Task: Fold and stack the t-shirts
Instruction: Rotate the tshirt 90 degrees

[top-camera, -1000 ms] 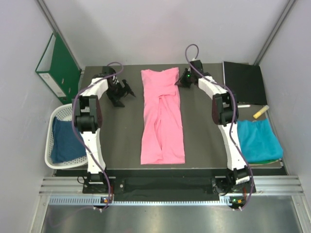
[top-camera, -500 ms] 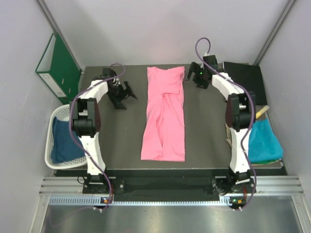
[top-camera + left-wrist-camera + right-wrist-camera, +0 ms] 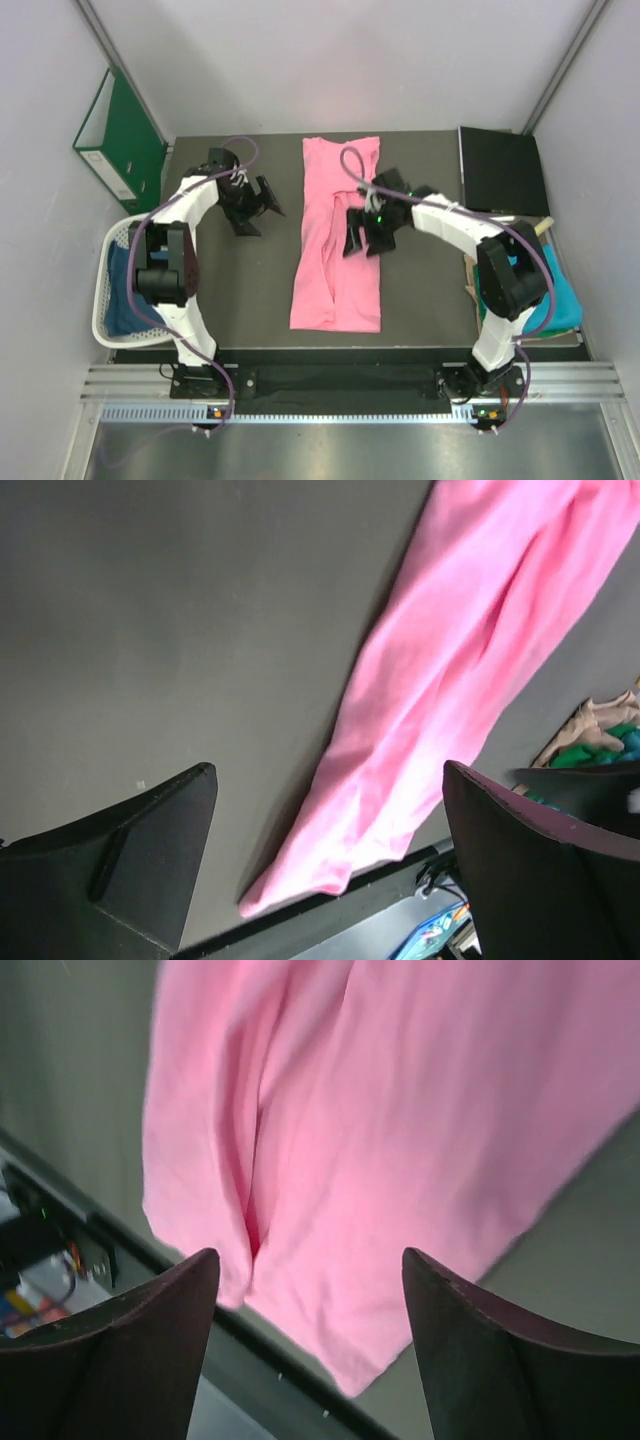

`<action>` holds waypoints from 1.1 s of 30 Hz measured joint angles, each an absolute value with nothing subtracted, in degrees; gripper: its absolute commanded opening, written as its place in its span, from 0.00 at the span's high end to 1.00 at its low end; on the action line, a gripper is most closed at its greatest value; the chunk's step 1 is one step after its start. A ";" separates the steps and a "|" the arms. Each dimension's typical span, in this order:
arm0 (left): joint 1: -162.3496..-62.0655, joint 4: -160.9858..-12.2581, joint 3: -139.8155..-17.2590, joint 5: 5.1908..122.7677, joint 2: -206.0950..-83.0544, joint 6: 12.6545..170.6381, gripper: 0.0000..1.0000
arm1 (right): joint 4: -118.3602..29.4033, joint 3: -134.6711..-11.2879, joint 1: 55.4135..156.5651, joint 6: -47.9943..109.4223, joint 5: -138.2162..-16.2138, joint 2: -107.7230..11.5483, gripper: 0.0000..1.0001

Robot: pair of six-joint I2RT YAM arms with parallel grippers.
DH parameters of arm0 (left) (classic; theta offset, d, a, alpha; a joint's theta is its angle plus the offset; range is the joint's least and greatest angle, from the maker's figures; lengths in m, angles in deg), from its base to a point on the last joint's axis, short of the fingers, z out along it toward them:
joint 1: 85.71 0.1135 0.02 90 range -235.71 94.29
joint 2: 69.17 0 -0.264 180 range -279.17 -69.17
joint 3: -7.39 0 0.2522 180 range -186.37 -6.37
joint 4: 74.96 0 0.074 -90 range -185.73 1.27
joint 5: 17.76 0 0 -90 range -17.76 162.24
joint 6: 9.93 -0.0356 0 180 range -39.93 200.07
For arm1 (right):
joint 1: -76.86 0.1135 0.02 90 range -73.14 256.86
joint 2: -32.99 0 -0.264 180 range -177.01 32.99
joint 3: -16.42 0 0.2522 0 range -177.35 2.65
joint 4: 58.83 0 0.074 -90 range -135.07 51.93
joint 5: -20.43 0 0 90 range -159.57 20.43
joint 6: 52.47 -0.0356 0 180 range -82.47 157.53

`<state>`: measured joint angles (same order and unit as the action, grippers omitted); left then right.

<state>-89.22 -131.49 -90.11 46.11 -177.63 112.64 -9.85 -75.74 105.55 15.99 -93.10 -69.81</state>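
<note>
Currently, one pink shirt (image 3: pixel 335 285) lies flat as a long strip; my right gripper (image 3: pixel 362 236) hovers over its middle, fingers wide, holding nothing. My left gripper (image 3: pixel 256 208) hangs just left of the pink shirt's far half, fingers wide, empty. Blue shirt (image 3: pixel 128 300) sits in a basket (image 3: pixel 104 285) well left of it; teal shirt (image 3: pixel 560 295) lies well right.

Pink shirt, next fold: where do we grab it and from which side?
The pink shirt lies flat as a long strip, so only its edges offer a pinch. Probably take the near hem corners: left gripper from the left edge, right gripper from the right, both open now.
</note>
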 measured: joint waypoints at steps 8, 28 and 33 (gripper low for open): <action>-89.50 -134.57 -87.14 46.04 -167.97 112.67 0.01 | -10.77 -62.45 116.28 10.98 -98.37 -68.70 0.39; -89.50 -135.86 -76.61 45.91 -153.85 115.97 0.01 | -16.08 -64.17 122.88 5.34 -101.21 -69.92 0.62; -89.50 -135.86 -76.58 45.91 -153.66 116.14 0.01 | -15.32 -65.79 123.01 5.45 -100.69 -72.26 0.63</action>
